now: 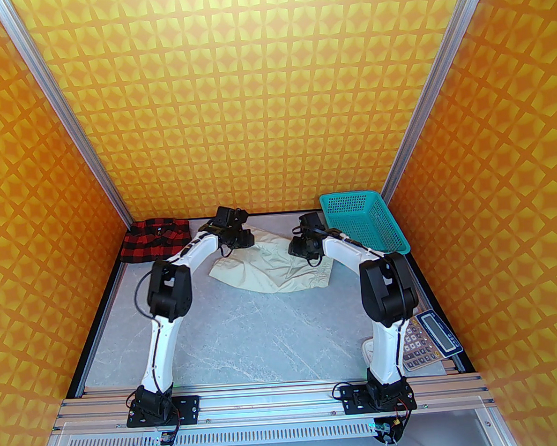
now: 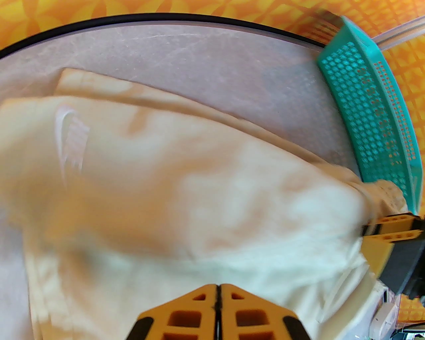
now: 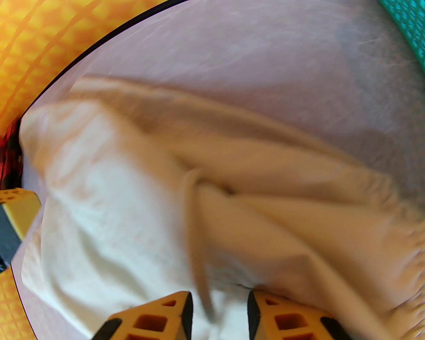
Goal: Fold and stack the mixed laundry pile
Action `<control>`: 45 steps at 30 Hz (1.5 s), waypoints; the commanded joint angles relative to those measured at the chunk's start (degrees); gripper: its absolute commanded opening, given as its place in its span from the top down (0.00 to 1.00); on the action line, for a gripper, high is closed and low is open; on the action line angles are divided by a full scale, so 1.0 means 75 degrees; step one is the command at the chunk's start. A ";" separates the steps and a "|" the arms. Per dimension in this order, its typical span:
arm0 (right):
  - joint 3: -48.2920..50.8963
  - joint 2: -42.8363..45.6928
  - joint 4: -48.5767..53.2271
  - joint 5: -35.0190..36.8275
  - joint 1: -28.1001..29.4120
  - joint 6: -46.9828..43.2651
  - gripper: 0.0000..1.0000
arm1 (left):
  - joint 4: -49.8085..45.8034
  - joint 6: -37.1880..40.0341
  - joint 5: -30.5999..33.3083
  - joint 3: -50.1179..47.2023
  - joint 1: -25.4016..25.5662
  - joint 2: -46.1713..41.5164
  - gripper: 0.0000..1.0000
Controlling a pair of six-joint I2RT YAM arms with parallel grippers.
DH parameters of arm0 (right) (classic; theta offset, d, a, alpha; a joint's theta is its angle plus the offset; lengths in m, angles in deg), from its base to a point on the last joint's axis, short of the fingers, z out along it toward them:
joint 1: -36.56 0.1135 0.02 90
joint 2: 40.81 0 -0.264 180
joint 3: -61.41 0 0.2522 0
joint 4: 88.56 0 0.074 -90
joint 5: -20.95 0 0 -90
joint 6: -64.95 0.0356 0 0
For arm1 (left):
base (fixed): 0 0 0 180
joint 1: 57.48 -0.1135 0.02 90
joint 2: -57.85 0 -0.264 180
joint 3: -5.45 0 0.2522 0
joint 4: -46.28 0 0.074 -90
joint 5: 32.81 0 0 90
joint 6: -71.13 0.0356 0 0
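Orange fingertips of the left claw [image 2: 217,288] sit lowest in the left wrist view, pressed together with only a dark seam between them. They are closed over the far left part of the cream trousers [image 2: 186,186], whose cloth bunches toward the tips. Across the heap the right claw [image 3: 219,297] has its jaws apart, with a raised fold of the same cloth running down into the gap (neither pad can be seen pressing it). From above, the trousers lie crumpled at the far middle of the grey marbled counter [image 1: 247,332], their gathered waistband toward the right arm, and both claws hang over the far edge and cover part of it. A pale ribbed patch shows on the cloth in the left wrist view, too blurred to read. The red-and-black checked shirt [image 1: 155,239] lies as a flat rectangle in the far left corner, apart from the trousers; a small dark tag at its collar is too small to read. The teal basket [image 1: 363,221] stands in the far right corner, near the trousers. By the right arm's base a calculator [image 1: 426,340] lies tilted at the counter's right edge, its keys and screen unreadable, and a white object [image 1: 368,348] beside it is half hidden behind the arm.
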 commanded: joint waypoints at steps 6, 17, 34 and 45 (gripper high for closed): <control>-0.0645 -0.0996 -0.0098 -0.0011 -0.0382 -0.0158 0.66 | 0.2149 -0.1109 -0.0376 0.1087 -0.0218 0.1249 0.64; -0.0608 -0.0389 0.0159 -0.0038 -0.0345 -0.0337 0.58 | 0.0630 -0.0773 0.0008 0.0924 -0.0447 0.1297 0.45; 0.1616 0.1515 0.0042 0.0348 0.0040 -0.0499 0.56 | 0.0437 -0.0417 0.0099 -0.0882 -0.0532 -0.1476 0.39; 0.1767 0.1553 0.0208 0.0606 -0.0079 -0.0679 0.57 | 0.0716 -0.1337 0.0115 -0.2364 0.0227 -0.1201 0.87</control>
